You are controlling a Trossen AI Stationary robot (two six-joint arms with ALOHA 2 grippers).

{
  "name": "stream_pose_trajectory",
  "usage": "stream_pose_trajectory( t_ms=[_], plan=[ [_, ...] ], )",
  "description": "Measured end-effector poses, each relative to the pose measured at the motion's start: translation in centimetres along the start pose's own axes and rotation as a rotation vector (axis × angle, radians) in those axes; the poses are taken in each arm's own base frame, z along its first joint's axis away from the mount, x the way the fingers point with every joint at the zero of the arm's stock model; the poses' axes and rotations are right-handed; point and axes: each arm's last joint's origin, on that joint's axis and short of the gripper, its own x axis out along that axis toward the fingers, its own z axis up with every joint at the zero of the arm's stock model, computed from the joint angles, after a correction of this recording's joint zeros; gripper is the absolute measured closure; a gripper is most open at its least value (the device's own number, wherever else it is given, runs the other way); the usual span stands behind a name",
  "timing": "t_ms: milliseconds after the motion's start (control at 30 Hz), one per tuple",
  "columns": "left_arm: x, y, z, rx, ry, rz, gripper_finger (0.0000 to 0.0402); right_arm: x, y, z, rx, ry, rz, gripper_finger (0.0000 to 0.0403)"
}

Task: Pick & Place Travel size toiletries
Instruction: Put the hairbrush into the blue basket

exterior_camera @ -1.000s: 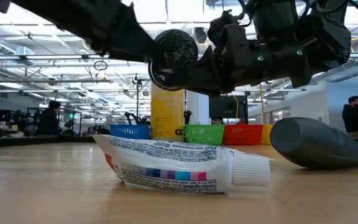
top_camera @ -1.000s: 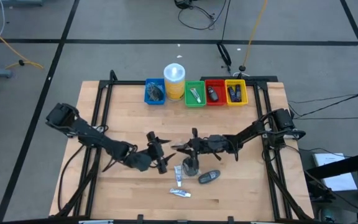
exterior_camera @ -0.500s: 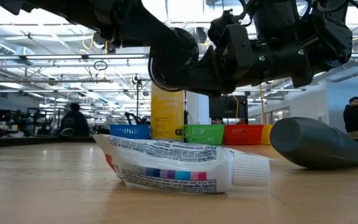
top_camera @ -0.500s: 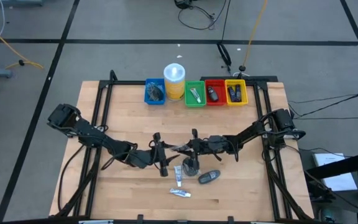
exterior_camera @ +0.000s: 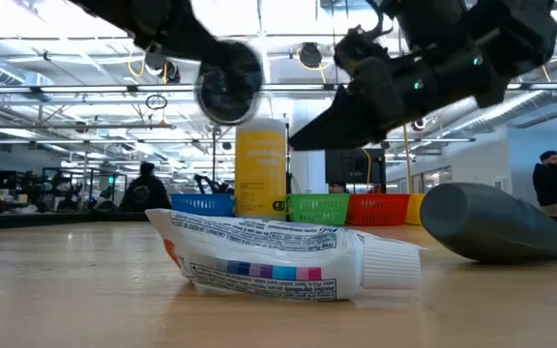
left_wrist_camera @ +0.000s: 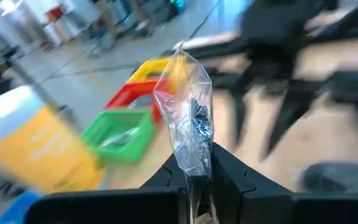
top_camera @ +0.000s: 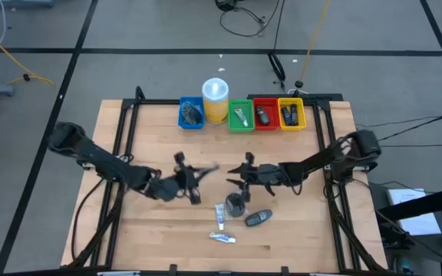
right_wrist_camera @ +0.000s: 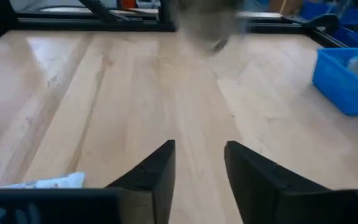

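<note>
My left gripper is shut on a flat grey disc in clear wrap, held in the air over the middle of the table; the disc also shows in the low view. My right gripper is open and empty, just right of it, fingers pointing left. On the table below lie another wrapped disc, a dark oblong container and two white tubes. My left gripper pinches the clear wrap's edge between its two fingers. The fingers come roughly level from the table's left. The wrap with the disc stands out beyond the fingertips, lifted clear of the table.
At the far edge stand a blue bin, a yellow cylinder with a white lid, and green, red and yellow bins, each holding items. People stand in the room beyond the table.
My left gripper has gone toward the table's left and a little up with the wrapped disc, away from my right gripper. My right gripper has drawn back a little toward the table's right. The disc stays lifted clear.
</note>
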Motion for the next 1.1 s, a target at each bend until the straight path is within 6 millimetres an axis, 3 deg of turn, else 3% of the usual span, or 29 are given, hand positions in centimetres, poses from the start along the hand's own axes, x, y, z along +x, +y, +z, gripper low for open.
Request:
stream_pose_trajectory(
  t_ms=[167, 333, 667, 900, 1100],
  plan=[
    [-0.1, 6.1, 0.6, -0.014, 0.088, 0.137, 0.0390, -3.0, -0.4, 0.4, -0.007, 0.002, 0.005, 0.0248],
    [2.0, 12.3, 0.1, -0.063, 0.162, 0.190, 0.0367, -5.7, -0.9, 0.0, 0.013, -0.079, 0.024, 0.0251],
    [6.7, 23.2, -4.5, -0.324, 0.262, 0.175, 0.0387, -8.8, -1.9, -0.9, 0.075, -0.266, 0.037, 0.0255],
    [9.2, 27.1, -8.9, -0.572, 0.306, 0.094, 0.0355, -8.9, -2.0, -0.9, 0.080, -0.284, 0.037, 0.0257],
    [10.8, 28.1, -12.1, -0.618, 0.390, 0.130, 0.0348, -8.9, -2.0, -0.9, 0.080, -0.283, 0.038, 0.0258]
  ],
)
